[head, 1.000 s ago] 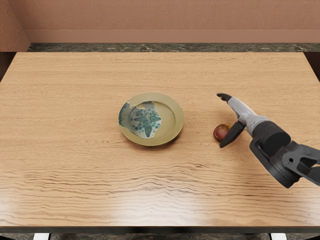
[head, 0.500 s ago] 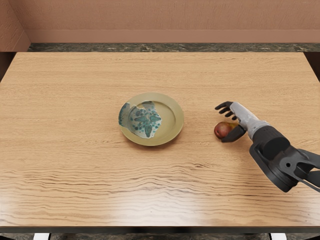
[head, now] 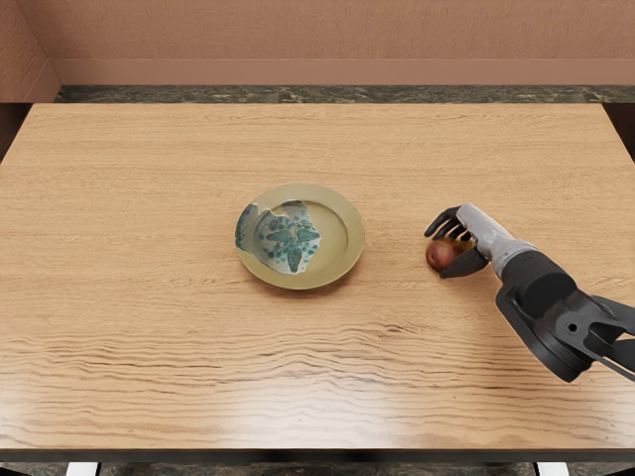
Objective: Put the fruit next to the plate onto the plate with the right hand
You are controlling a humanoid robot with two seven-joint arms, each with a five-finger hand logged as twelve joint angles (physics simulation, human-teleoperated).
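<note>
Right hand reaches in from the right edge, fingers curled over the fruit and thumb against its near side, clamped on it; fruit rests on the table, right of the plate, apart from its rim; bare wood lies between them.

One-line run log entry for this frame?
phase: grasp | right robot hand: closed around fruit | fruit: on table, beside plate, apart from it | left arm: not in view
</note>
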